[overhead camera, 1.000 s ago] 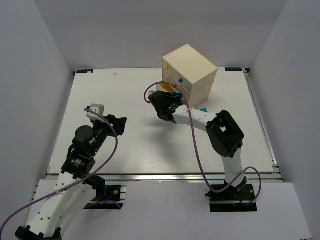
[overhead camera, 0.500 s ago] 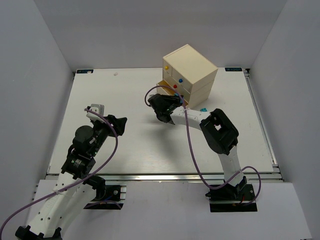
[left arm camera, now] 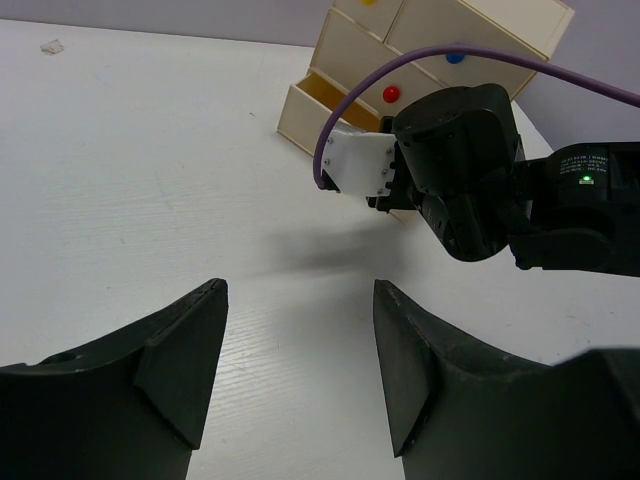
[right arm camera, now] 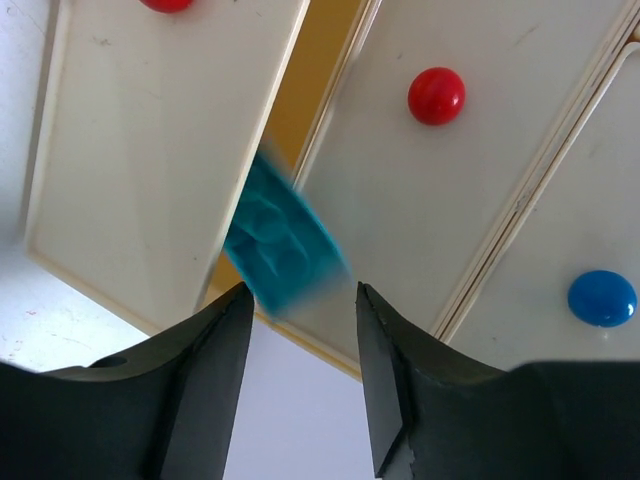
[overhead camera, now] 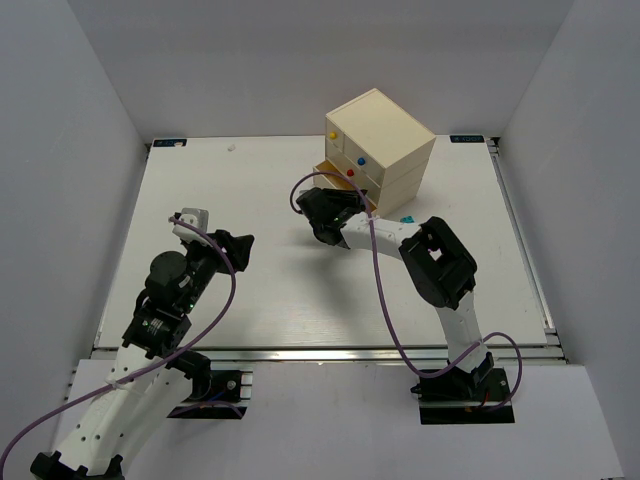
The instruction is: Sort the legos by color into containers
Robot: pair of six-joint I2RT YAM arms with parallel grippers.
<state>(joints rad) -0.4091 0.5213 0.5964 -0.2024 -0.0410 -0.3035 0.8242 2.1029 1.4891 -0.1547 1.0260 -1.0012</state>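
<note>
The cream chest (overhead camera: 380, 135) stands at the back of the table, with its low drawer (overhead camera: 334, 180) pulled out. My right gripper (overhead camera: 334, 214) hangs just in front of that drawer. In the right wrist view its jaws (right arm camera: 302, 295) are apart with nothing between them. A blurred teal-blue lego (right arm camera: 283, 250) is just beyond the fingertips, over the drawer's yellow inside (right arm camera: 330, 70). Another teal lego (overhead camera: 406, 218) lies on the table by the right arm. My left gripper (overhead camera: 240, 245) is open and empty over bare table (left arm camera: 298, 290). The other legos are out of view.
A red, a blue and a yellow knob mark the closed drawer fronts. The left wrist view shows the right gripper's black body (left arm camera: 470, 170) in front of the chest (left arm camera: 440, 30). A tiny white scrap (overhead camera: 232, 147) lies far back left.
My right gripper has moved a little down, then held still. The left arm has not moved.
</note>
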